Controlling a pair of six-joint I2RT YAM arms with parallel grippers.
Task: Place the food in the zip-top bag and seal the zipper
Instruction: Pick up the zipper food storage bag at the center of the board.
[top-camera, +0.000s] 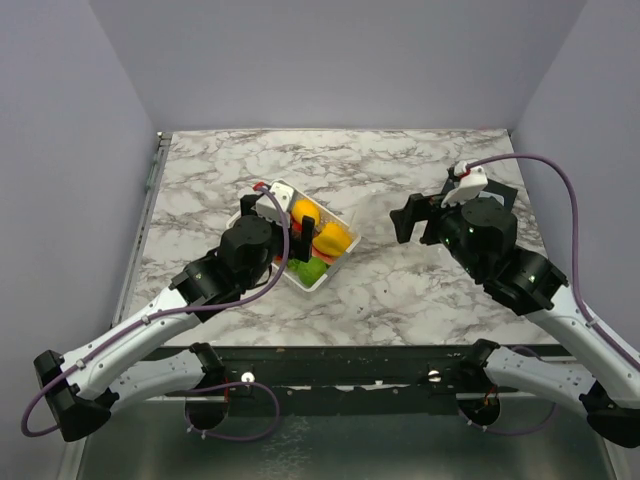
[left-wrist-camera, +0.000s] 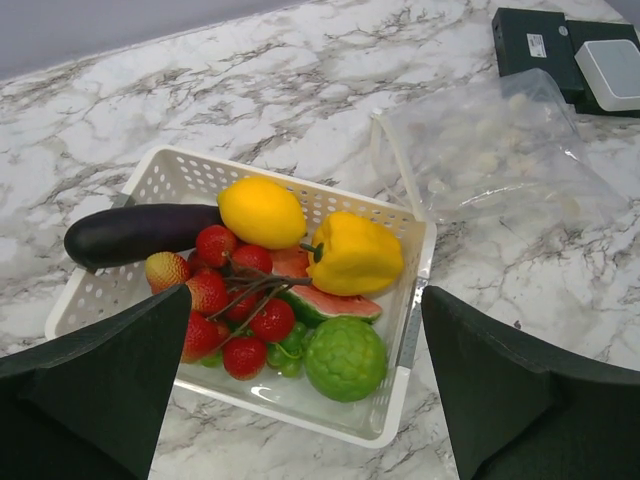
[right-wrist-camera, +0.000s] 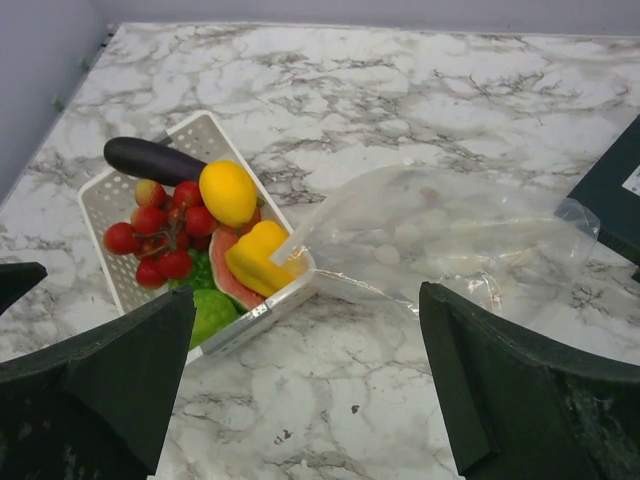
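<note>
The food lies in a white basket (left-wrist-camera: 395, 400): a purple eggplant (left-wrist-camera: 135, 232), a lemon (left-wrist-camera: 262, 212), a yellow pepper (left-wrist-camera: 357, 254), a red berry cluster (left-wrist-camera: 235, 300), a watermelon slice (left-wrist-camera: 330, 303) and a green bumpy fruit (left-wrist-camera: 345, 358). The clear zip-top bag (right-wrist-camera: 450, 235) lies flat and empty to the right of the basket (right-wrist-camera: 105, 195). Its mouth strip (right-wrist-camera: 286, 244) rests at the basket's corner. My left gripper (left-wrist-camera: 305, 330) is open and hovers over the basket's near side. My right gripper (right-wrist-camera: 305, 310) is open above the bag.
In the top view the basket (top-camera: 322, 281) sits left of centre with the left gripper (top-camera: 268, 212) above it, and the right gripper (top-camera: 403, 220) is to the right. A dark block (right-wrist-camera: 612, 190) shows at the right edge of the right wrist view.
</note>
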